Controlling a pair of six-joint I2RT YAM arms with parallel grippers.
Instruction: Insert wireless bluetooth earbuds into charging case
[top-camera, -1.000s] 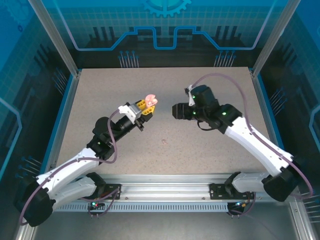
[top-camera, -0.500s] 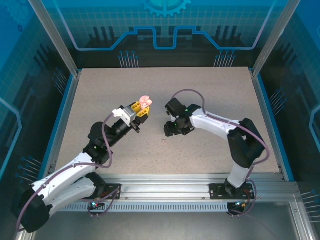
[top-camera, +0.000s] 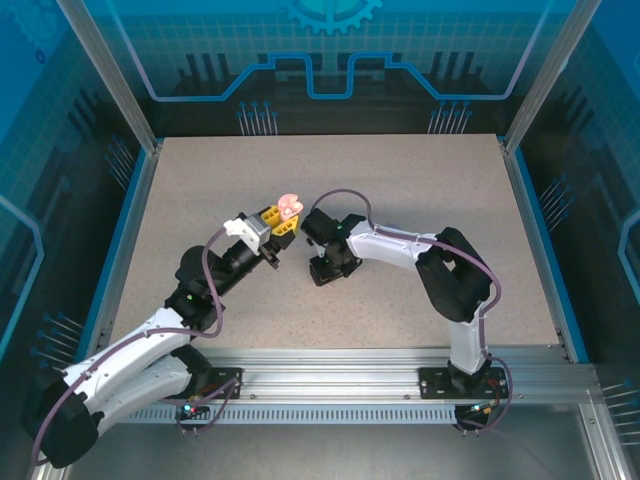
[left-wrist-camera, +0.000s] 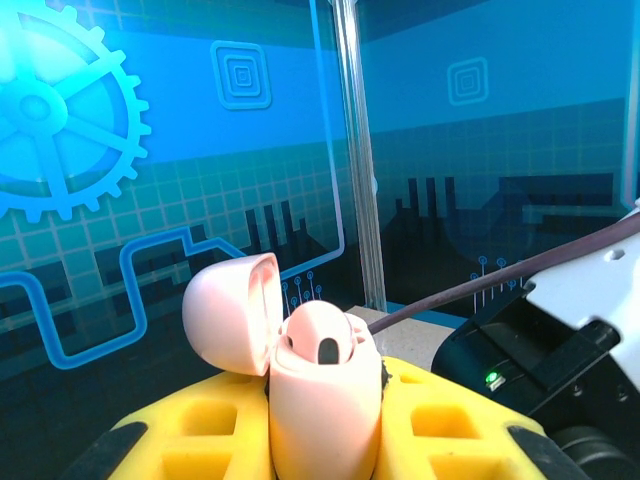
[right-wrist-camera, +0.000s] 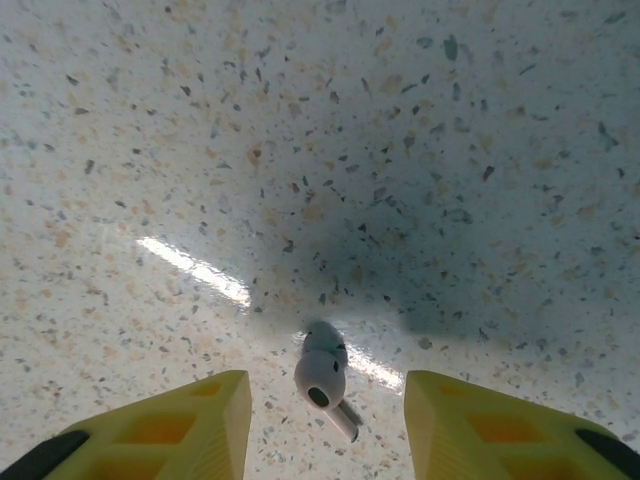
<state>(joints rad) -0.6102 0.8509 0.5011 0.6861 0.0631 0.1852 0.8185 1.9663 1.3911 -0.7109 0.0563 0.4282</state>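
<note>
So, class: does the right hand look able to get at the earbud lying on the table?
Probably yes. The right hand hangs just above the earbud, which lies on bare table between its parted yellow fingers, nothing covering it. The left hand holds the open case off to the side.

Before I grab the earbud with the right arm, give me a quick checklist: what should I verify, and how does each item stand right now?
1. Earbud lies between the right gripper jaws: ok, roughly centred, flat on the table.
2. Right jaws apart and not touching the earbud: ok.
3. Left gripper shut on the pink charging case: ok.
4. Case lid flipped open: ok.
5. Free slot in the case for this earbud: cannot tell, the inside is not clearly seen.
6. Arms apart from each other in the top view: ok, but close.
</note>
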